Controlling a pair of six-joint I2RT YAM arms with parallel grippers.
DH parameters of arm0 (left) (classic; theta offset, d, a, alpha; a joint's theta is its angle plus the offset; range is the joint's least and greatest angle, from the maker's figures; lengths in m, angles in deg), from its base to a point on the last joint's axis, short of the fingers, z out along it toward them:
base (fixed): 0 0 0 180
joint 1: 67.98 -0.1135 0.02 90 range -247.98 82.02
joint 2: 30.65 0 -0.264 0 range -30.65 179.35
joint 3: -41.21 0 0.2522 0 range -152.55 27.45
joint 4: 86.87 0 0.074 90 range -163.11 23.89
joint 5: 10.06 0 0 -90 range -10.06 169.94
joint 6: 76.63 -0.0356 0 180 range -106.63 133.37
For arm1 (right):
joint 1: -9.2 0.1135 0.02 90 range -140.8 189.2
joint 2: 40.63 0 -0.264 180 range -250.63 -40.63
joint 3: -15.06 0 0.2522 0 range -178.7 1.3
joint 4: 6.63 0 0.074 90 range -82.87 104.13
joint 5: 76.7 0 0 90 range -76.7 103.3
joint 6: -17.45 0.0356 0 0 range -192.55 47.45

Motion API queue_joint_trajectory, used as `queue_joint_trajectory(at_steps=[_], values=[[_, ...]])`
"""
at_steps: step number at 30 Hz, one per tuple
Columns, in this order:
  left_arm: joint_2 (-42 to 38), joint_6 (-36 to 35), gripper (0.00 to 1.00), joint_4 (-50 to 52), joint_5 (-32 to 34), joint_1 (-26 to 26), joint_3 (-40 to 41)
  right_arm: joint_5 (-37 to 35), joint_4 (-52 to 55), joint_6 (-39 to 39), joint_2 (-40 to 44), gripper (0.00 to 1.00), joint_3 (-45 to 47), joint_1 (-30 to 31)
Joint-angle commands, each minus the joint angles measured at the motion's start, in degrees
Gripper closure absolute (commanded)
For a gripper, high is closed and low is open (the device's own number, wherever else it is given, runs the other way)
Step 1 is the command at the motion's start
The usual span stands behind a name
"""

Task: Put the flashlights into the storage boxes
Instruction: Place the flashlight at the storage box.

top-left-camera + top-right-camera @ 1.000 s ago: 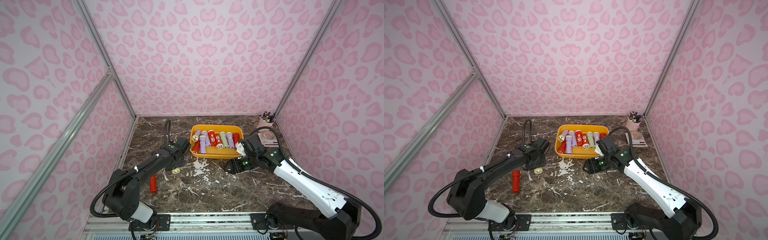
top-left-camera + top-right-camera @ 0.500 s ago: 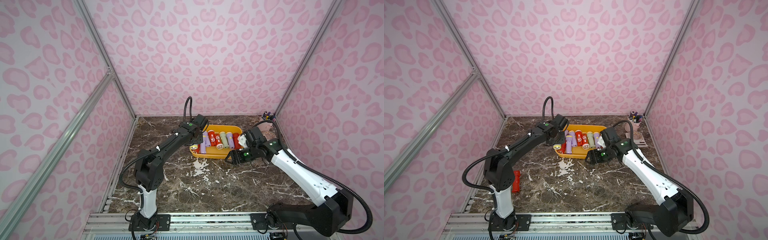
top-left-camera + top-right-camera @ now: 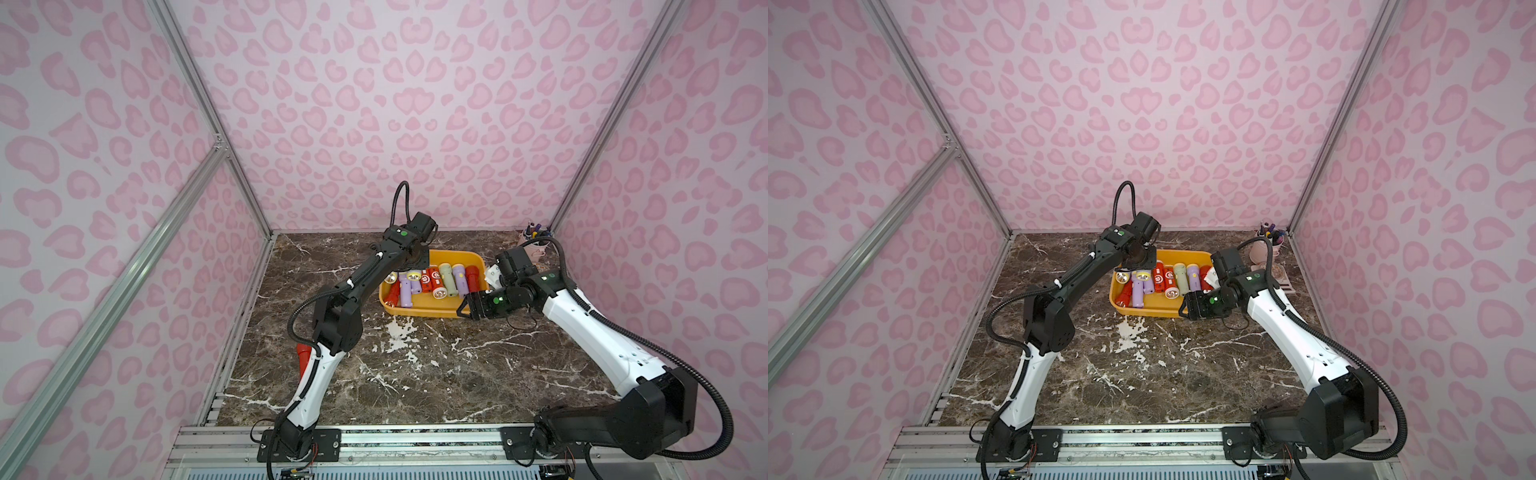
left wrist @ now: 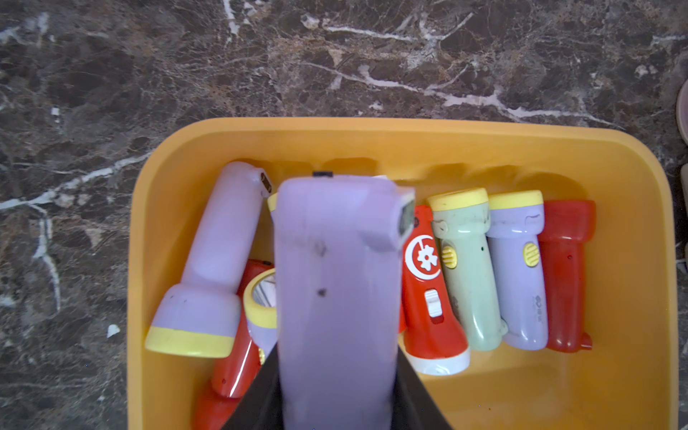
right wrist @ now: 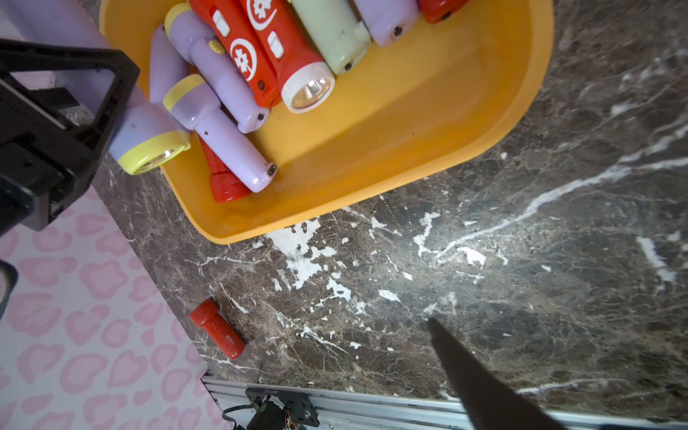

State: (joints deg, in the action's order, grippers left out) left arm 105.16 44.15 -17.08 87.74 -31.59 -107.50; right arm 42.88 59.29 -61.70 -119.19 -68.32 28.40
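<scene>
Over on the left, a red flashlight (image 5: pixel 217 329) lies alone on the worktop (image 3: pixel 415 374), well apart from the yellow tray (image 3: pixel 419 311). The left end effector (image 4: pixel 335 402) is clamped on a lilac flashlight (image 4: pixel 335 279) over the tray's left end, above the stored flashlights (image 4: pixel 465 268). At the tray's near right corner, the right end effector (image 3: pixel 462 307) has its jaws apart and holds nothing.
</scene>
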Motion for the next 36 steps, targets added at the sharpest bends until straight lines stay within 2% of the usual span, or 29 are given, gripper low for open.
queue_joint_trajectory(at_steps=[1,10,32,33,36], values=[[1.2,-0.6,0.69,-0.7,-3.1,-0.1,-1.3,-0.3,0.2,-0.7,-0.5,0.26,0.0,-1.1],[4.3,0.4,0.67,-5.7,-7.0,-0.1,-0.2,0.3,1.4,-2.0,-2.2,0.26,-0.9,-3.6],[7.8,0.1,0.65,-9.0,-6.5,-1.6,0.1,0.4,3.4,-2.1,-1.3,0.26,-0.2,-4.5],[7.8,0.1,0.6,-8.9,-6.6,-1.6,0.1,0.9,3.6,-2.1,-1.3,0.26,-0.4,-4.5],[7.7,-0.3,0.58,-8.9,-7.0,-1.8,0.3,1.2,3.7,-2.0,-1.2,0.26,-1.1,-4.5]])
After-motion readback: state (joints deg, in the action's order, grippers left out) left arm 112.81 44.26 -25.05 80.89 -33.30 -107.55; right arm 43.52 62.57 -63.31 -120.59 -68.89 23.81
